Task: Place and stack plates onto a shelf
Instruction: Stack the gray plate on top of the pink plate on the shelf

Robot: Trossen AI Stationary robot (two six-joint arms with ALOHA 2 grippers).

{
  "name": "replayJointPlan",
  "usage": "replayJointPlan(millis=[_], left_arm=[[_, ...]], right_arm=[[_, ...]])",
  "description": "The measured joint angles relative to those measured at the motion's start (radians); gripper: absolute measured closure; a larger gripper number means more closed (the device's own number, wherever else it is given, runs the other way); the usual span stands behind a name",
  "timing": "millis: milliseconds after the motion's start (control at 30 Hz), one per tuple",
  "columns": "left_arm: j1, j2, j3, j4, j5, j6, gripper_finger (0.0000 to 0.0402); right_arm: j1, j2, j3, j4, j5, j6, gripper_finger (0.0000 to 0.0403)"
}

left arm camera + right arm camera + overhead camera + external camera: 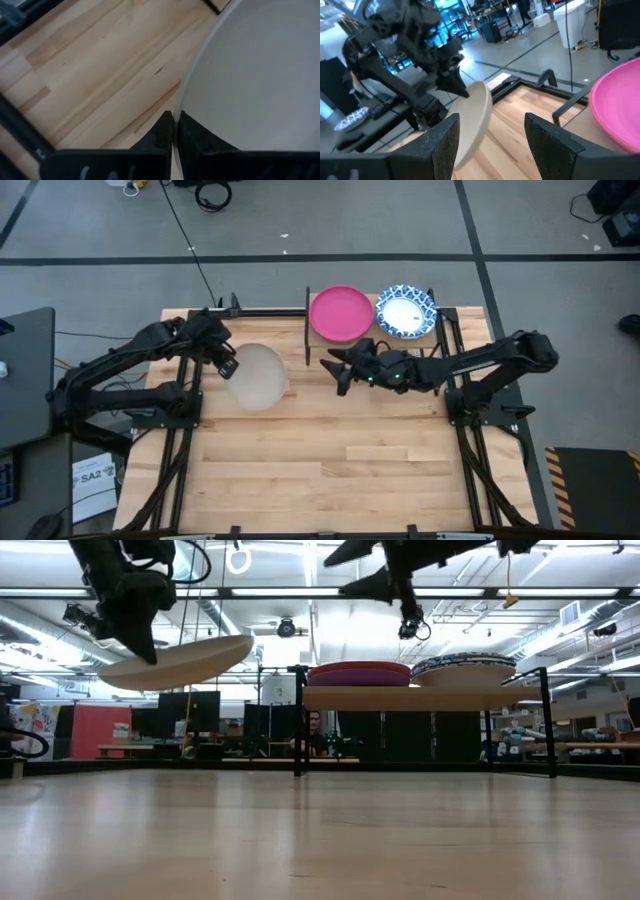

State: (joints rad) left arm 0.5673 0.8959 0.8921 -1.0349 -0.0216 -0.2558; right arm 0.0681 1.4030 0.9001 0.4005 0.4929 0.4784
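Observation:
My left gripper [226, 366] is shut on a cream-coloured round plate [260, 376], held in the air left of the shelf [410, 697]. The plate also shows in the low view [185, 660] and fills the right part of the left wrist view [260, 75]. The shelf, a light-wood board on black legs, carries a magenta plate [341, 313] stacked on a purple one [360, 678]. Beside them is a blue-patterned white stack [406, 312]. My right gripper [337, 370] hovers open just in front of the shelf's left end, pointing toward the held plate [472, 120]. My left gripper pinches the cream plate by its rim [181, 100] on the side toward the table's left edge, between its two fingers [160, 132]. It comes slanting down from the upper left. The plate is lifted clear of the table and slightly tilted, its gripped side lower.
Black frame rails [270, 311] run along the table's far edge and sides. The wooden tabletop [330, 460] lies bare toward the near edge. The room beyond holds desks and screens.

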Motion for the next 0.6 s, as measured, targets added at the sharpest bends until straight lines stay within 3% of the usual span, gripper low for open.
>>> replayJointPlan(millis=[200, 600], left_arm=[[-0.033, 0.000, 0.000, 0.033, 0.001, -0.003, 0.0384], [-0.045, 0.000, 0.000, 0.034, 0.000, -0.026, 0.0384]], right_arm=[[0.000, 0.146, 0.053, 0.039, 0.015, 0.000, 0.0174], [0.000, 0.450, 0.303, 0.038, 0.019, -0.021, 0.0174]])
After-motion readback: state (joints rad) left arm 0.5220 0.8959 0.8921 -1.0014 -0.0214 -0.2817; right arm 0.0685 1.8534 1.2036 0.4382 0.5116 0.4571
